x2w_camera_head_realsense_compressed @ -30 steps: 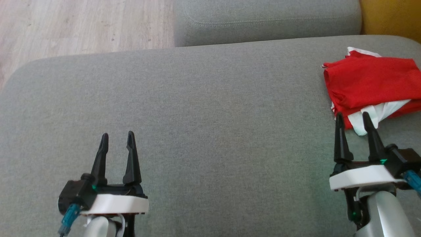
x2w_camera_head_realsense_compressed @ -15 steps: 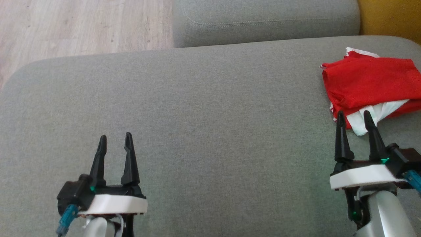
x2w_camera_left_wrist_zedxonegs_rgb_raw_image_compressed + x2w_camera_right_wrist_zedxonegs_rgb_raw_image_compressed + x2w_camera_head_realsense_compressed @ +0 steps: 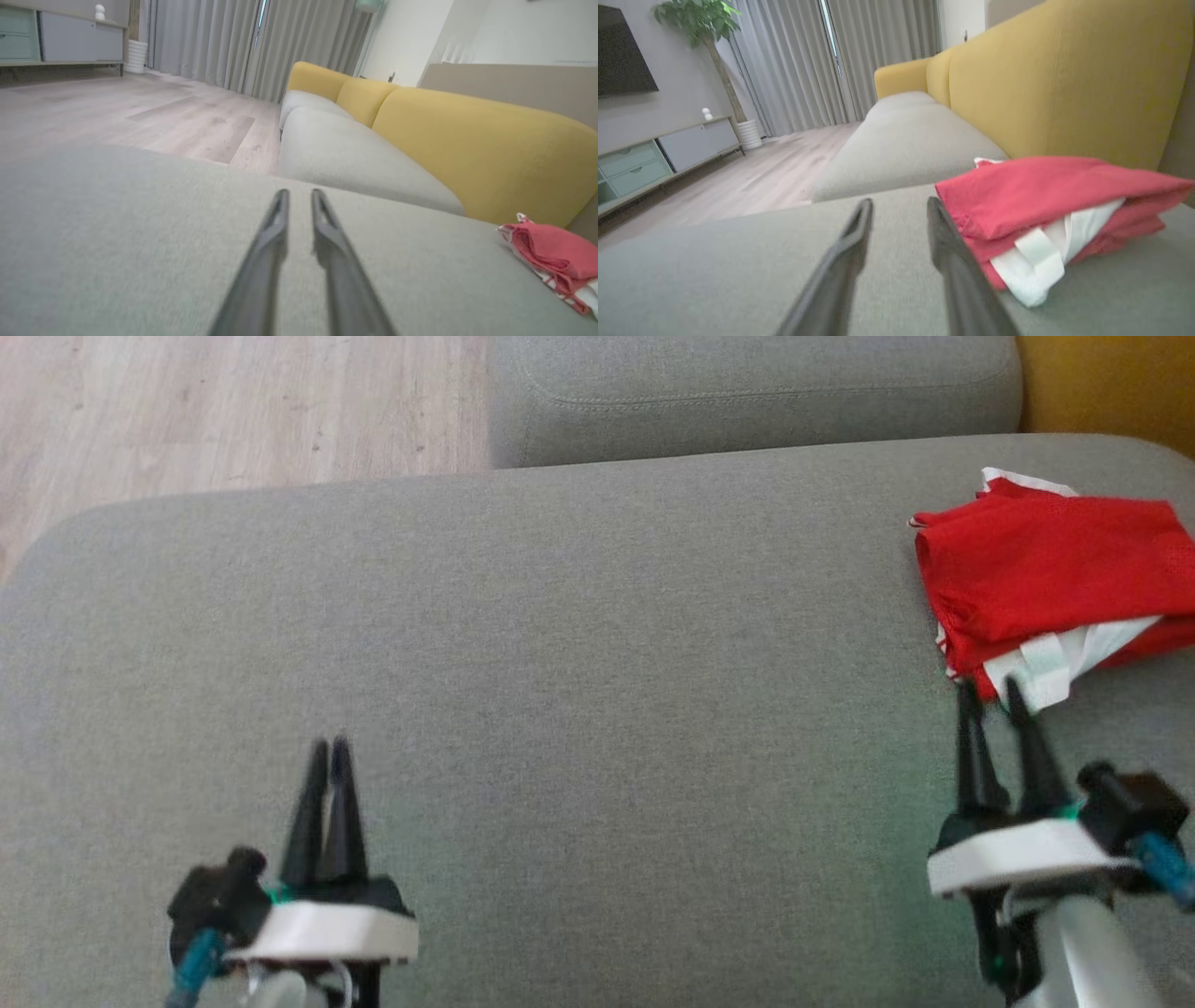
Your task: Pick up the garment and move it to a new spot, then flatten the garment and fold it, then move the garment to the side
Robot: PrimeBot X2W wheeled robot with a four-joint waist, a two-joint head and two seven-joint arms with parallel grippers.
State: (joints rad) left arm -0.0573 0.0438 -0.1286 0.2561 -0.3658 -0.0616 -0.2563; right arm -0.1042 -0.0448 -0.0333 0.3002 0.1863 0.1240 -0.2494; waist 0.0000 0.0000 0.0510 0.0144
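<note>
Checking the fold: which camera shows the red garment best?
The right wrist view: the red garment lies close and large, its white inner layers plain. The head view crops its right side; the left wrist view catches it small, at the frame's edge.

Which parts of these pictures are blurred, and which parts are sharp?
Head view: the left gripper and the right gripper are smeared, while the garment and the grey cushion look fairly sharp. Left wrist view: its fingers are soft and streaked. Right wrist view: its fingers are blurred too; the garment is slightly soft.
</note>
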